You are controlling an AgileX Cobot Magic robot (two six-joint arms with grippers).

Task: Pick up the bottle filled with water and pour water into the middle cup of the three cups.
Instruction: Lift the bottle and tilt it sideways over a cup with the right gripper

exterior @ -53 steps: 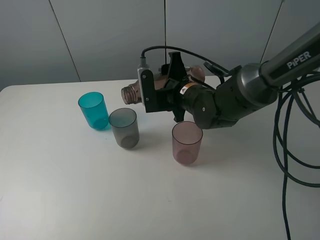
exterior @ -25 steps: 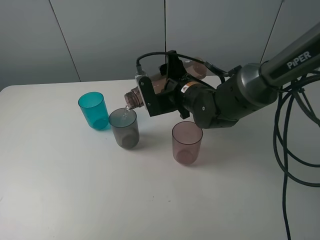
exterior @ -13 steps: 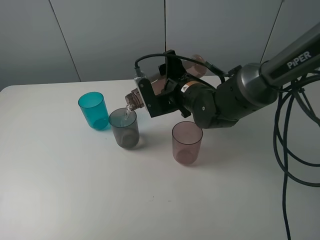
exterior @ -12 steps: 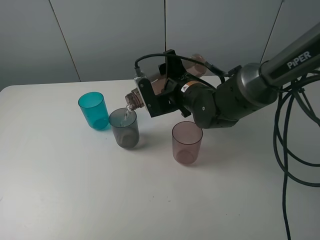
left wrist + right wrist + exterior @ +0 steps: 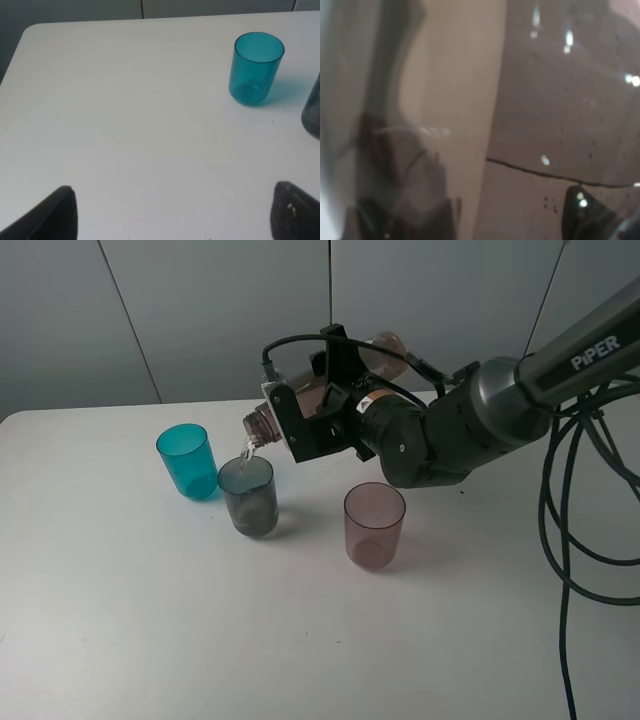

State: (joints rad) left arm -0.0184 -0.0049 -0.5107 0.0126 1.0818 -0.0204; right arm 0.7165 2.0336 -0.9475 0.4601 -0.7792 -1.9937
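Observation:
My right gripper is shut on the smoky-brown bottle. It holds the bottle tilted, neck down to the left, above the smoky-grey middle cup. A thin stream of water falls from the neck into that cup. The bottle's wall fills the right wrist view. The teal cup stands left of the grey cup and the pinkish-mauve cup to its right. My left gripper is open and empty over bare table. Its view shows the teal cup and the grey cup's edge.
The white table has a rounded far left corner and ends at a grey wall. The right arm's black cables hang at the right edge of the high view.
The bottle has tipped further: its base has risen and its neck has shifted slightly up and left. Water began pouring into the grey cup and still flows.

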